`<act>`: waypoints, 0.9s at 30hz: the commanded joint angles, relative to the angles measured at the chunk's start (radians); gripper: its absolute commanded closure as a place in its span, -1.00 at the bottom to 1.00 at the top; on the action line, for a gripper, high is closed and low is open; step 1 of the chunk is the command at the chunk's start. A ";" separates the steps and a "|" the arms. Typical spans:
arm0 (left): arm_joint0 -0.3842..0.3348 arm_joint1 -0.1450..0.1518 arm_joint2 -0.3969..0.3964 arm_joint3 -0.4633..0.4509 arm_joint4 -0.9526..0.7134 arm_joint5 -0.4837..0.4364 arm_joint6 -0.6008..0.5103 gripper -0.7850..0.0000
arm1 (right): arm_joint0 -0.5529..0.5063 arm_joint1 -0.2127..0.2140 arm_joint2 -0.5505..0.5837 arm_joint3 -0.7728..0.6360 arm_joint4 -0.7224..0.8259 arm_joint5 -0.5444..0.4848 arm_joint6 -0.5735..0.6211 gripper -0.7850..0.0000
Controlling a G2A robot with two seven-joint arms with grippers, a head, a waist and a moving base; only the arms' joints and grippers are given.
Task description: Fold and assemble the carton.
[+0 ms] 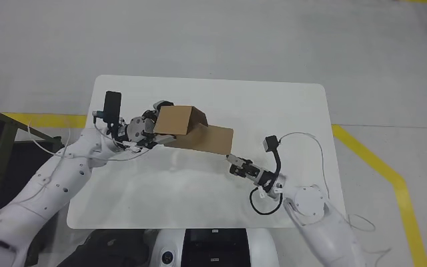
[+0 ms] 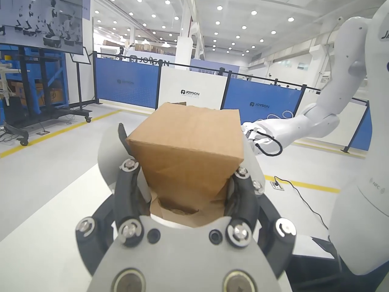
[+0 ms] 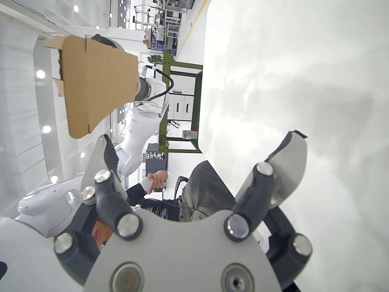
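Carton (image 1: 190, 127) is partly erected. Its boxy end is clamped in the left gripper (image 1: 148, 128), whose fingers are narrowed onto two opposite walls. A flatter panel runs out past the fingertips toward the other arm. The right wrist view suggests it is lifted off the table (image 1: 200, 200), likely so the loose flaps hang free for folding. The right gripper (image 1: 235, 163) sits just off the far edge of that panel, apart from it, fingers spread wide with nothing between them. It is probably staged to push or pinch a flap while the left one braces the body. Small flaps stick out at one end, so closure looks unfinished. Roughly mid-task, I'd judge.
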 commanded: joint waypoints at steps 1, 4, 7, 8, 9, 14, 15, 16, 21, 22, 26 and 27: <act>-0.010 0.008 0.025 -0.011 0.018 0.000 0.004 1.00 | 0.016 -0.004 -0.007 0.008 0.015 -0.004 -0.017 -1.00; -0.027 0.019 0.063 -0.013 0.038 0.000 0.009 1.00 | 0.040 -0.010 -0.018 0.019 0.055 -0.024 -0.018 -1.00; -0.044 0.024 0.106 -0.006 0.049 0.000 0.020 1.00 | 0.055 -0.015 -0.034 0.016 0.095 -0.043 0.004 -1.00; -0.051 0.025 0.120 -0.003 0.051 0.000 0.027 1.00 | 0.059 -0.016 -0.037 0.016 0.101 -0.045 0.010 -1.00; -0.059 0.026 0.133 0.000 0.054 0.000 0.034 1.00 | 0.062 -0.017 -0.040 0.015 0.101 -0.046 0.013 -1.00; -0.097 0.025 0.195 0.002 0.082 0.000 0.064 1.00 | 0.075 -0.022 -0.060 0.021 0.093 -0.049 0.006 -1.00; -0.105 0.024 0.204 0.001 0.084 0.000 0.064 1.00 | 0.079 -0.023 -0.065 0.023 0.090 -0.047 0.003 -1.00; -0.112 0.024 0.212 0.003 0.088 0.000 0.064 1.00 | 0.082 -0.024 -0.069 0.024 0.088 -0.046 0.000 -1.00; -0.142 0.020 0.247 0.011 0.117 0.000 0.064 1.00 | 0.093 -0.030 -0.089 0.021 0.073 -0.044 -0.008 -1.00; -0.146 0.019 0.251 0.012 0.116 0.000 0.064 1.00 | 0.093 -0.030 -0.092 0.019 0.073 -0.046 -0.009 -1.00; -0.155 0.016 0.253 0.017 0.096 0.000 0.064 1.00 | 0.091 -0.033 -0.092 0.020 0.090 -0.066 -0.020 -1.00; -0.155 0.016 0.252 0.017 0.092 0.000 0.064 1.00 | 0.090 -0.033 -0.090 0.023 0.094 -0.072 -0.025 -1.00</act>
